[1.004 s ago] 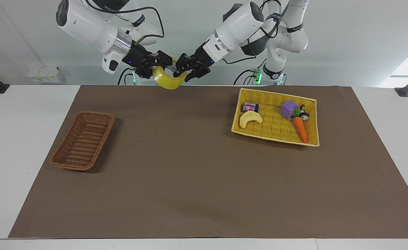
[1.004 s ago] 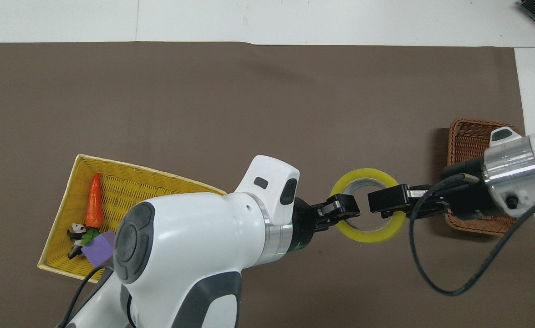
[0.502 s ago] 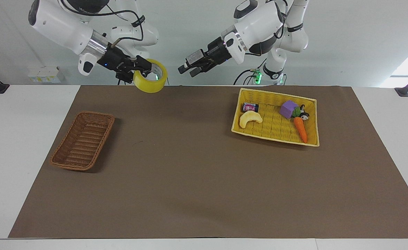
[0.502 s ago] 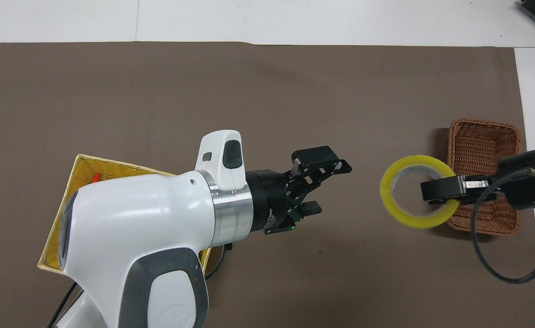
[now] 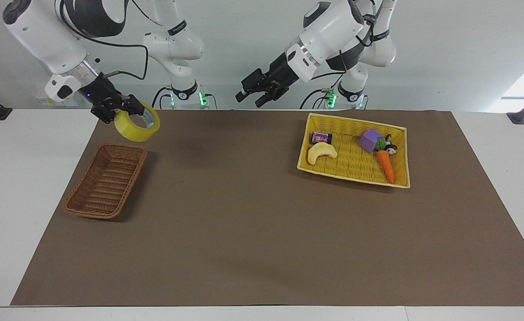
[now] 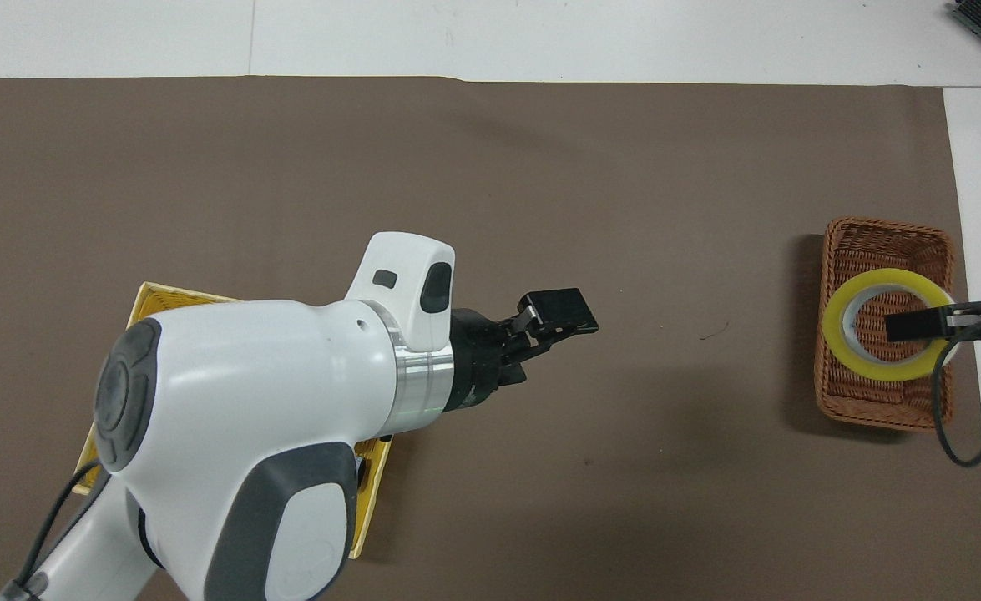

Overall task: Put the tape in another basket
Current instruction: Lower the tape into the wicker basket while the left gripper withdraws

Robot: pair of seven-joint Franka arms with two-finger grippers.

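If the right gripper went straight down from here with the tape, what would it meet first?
Probably the small dark-brown woven wicker basket: overhead, the right gripper and its translucent yellow tape roll sit over it, though height is unclear.

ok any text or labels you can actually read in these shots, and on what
None can be read.
Small can in the yellow tray: pink and white label, print too small to read.
Pale boxes by the wall at the right arm's end: no markings can be made out.
Tape held by the right gripper over the basket: no print shows.
Left gripper, up over the mat: no lettering legible.
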